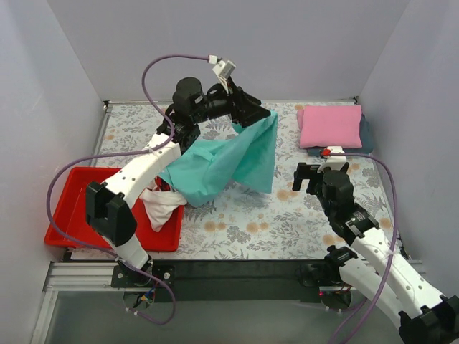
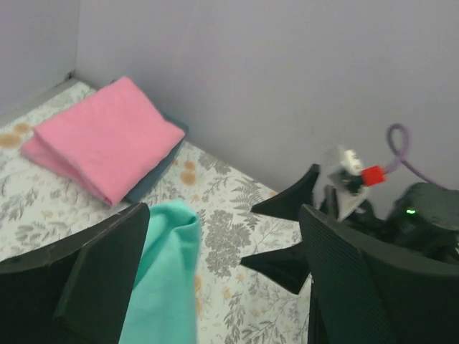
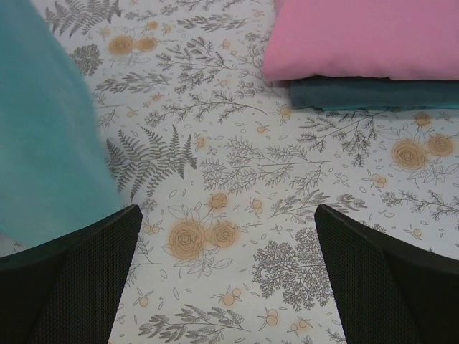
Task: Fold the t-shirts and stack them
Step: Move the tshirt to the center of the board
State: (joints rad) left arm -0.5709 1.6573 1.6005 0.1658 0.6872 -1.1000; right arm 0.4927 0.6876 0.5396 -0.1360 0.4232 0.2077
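The teal t-shirt falls above the table's middle from my opening left gripper, its lower part trailing toward the tray. In the left wrist view the jaws of that gripper stand apart, and the teal cloth lies against the left finger only. A folded pink t-shirt rests on a folded dark blue-grey one at the back right. The white t-shirt lies crumpled at the tray's right end. My right gripper hovers open over bare tablecloth, right of the teal cloth.
A red plastic tray sits at the front left under the left arm. White walls close in the floral table on three sides. The pink-on-dark stack lies just beyond the right gripper.
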